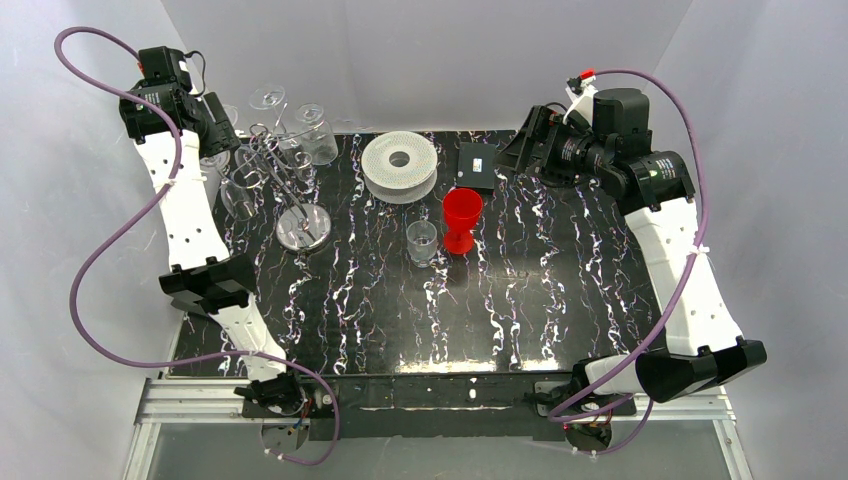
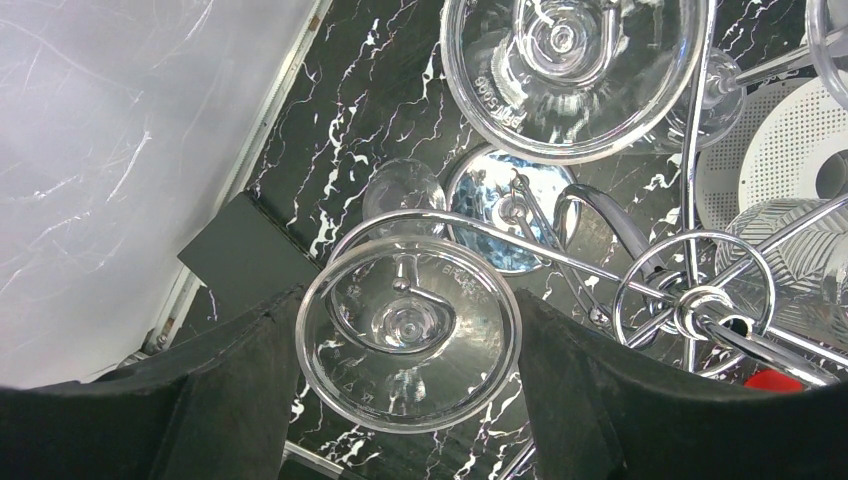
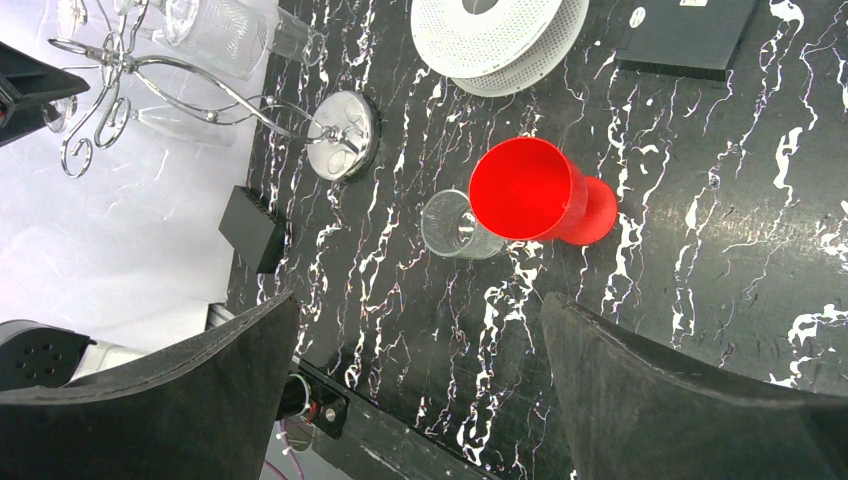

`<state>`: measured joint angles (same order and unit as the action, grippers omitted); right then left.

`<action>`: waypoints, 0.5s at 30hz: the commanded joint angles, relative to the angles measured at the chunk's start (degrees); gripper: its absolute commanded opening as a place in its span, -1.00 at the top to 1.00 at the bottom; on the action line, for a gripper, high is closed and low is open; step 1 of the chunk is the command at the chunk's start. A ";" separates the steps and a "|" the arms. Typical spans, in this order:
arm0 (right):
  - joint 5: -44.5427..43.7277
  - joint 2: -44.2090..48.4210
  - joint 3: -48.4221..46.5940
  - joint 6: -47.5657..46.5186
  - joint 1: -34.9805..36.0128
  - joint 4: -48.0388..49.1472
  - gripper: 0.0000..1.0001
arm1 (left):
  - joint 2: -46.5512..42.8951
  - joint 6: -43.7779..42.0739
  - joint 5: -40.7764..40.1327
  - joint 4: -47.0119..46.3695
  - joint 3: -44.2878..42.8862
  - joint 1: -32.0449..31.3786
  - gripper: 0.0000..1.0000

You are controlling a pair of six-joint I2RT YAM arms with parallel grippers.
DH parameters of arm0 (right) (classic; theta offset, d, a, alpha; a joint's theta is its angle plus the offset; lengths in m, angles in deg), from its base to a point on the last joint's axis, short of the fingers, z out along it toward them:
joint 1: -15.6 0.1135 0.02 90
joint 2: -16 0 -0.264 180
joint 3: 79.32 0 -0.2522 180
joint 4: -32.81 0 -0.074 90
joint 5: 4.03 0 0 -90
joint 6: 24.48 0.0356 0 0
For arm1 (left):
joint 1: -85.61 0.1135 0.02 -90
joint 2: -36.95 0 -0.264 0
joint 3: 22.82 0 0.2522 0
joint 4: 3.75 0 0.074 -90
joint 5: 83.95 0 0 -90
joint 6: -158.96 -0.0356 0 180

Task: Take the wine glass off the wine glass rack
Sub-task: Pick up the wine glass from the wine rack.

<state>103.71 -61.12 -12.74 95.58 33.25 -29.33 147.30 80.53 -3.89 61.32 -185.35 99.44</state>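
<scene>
The wine glass [image 2: 408, 330] hangs upside down by its stem in a curved arm on the left side of the wine glass rack [image 1: 285, 170], which stands at the far left of the table [image 1: 560, 290] on its chrome disc base [image 1: 304, 228]. The left gripper [image 2: 410, 300] brackets the glass's round foot, one of its fingers [image 2: 240, 400] at each side of the rim; I cannot tell whether they press on it. Other clear glasses [image 2: 575, 70] hang on neighbouring arms. To the right lie a white spool [image 1: 400, 165] and a black box [image 1: 478, 165]. The right gripper [image 3: 420, 400], jaws spread wide, hovers above a red cup [image 3: 530, 190] and a small clear tumbler [image 3: 455, 225].
</scene>
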 commanded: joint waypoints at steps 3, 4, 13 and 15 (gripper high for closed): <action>0.25 -0.06 -2.54 -0.23 0.20 1.03 -0.96 | -1.46 -0.74 -0.35 2.31 -0.73 0.50 0.14; 0.27 -0.05 -2.56 -0.26 0.19 1.05 -0.96 | -1.60 -0.88 -0.35 2.26 -0.73 0.48 0.14; 0.47 0.35 -2.13 -0.21 0.19 1.09 -0.96 | -2.94 -1.20 0.36 1.61 -1.08 0.46 0.18; 0.47 0.39 -2.04 -0.19 0.25 1.08 -0.96 | -3.35 -1.36 0.34 1.51 -1.06 0.48 0.18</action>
<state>103.73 -61.12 -12.74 95.58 33.25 -29.33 147.23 80.01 -3.60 61.27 -185.37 99.44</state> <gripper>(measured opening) 0.981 0.685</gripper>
